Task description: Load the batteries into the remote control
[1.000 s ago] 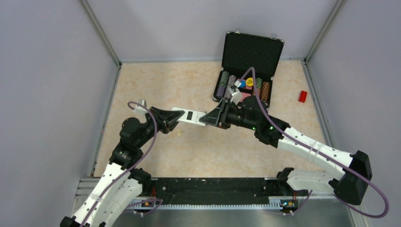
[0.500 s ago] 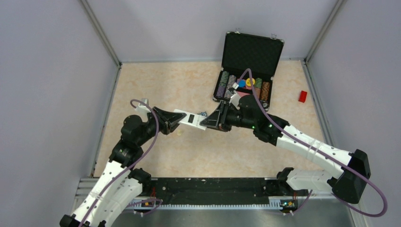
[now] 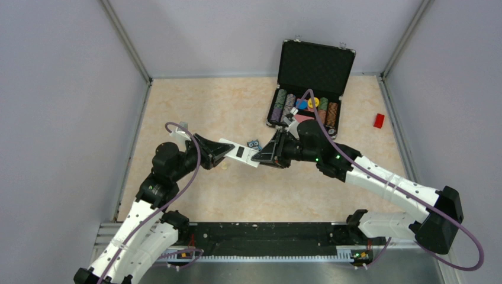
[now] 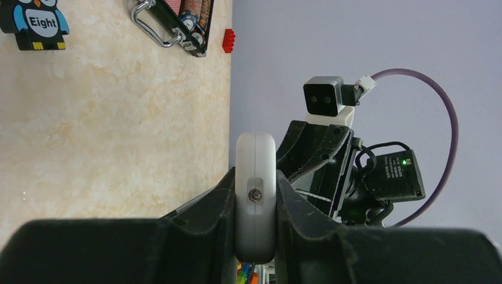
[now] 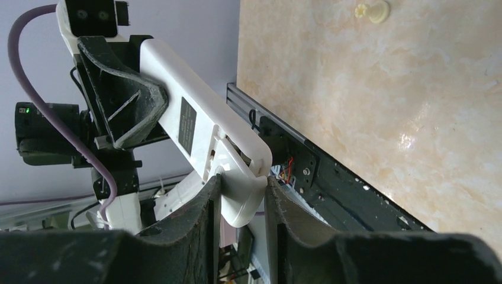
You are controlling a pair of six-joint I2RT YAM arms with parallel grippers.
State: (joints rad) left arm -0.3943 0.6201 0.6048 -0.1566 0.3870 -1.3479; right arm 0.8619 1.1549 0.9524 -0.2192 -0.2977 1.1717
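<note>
Remote control (image 3: 239, 152) is off the table (image 3: 195, 106), held in the air between both arms roughly mid-scene. It lies near level, with the white back and its small dark rectangle facing up in the top view.

Left hand (image 4: 256, 204) is clenched on the remote's left end. In the left wrist view both fingers (image 4: 220, 201) press flat on the white edges, and the end with a small screw faces the camera.

Right hand (image 5: 241, 192) is clamped on the opposite end. In the right wrist view the rounded white tip is pinched between the two dark fingers (image 5: 207, 207), with the rest of the bar running up and away toward the left hand. Near the right hand's grip a white panel on the back looks slightly lifted or seamed; can't tell which.

Blue owl toy (image 3: 254, 144) lies on the table just behind the remote, apart from it; "Eight" is printed on it in the left wrist view. Open black case (image 3: 317, 65) stands at the far side with rows of chips (image 3: 305, 109) in its base. Small red block (image 3: 379, 120) sits near the right wall, well apart from the case. One cream peg (image 5: 373, 10) lies on the table.
</note>
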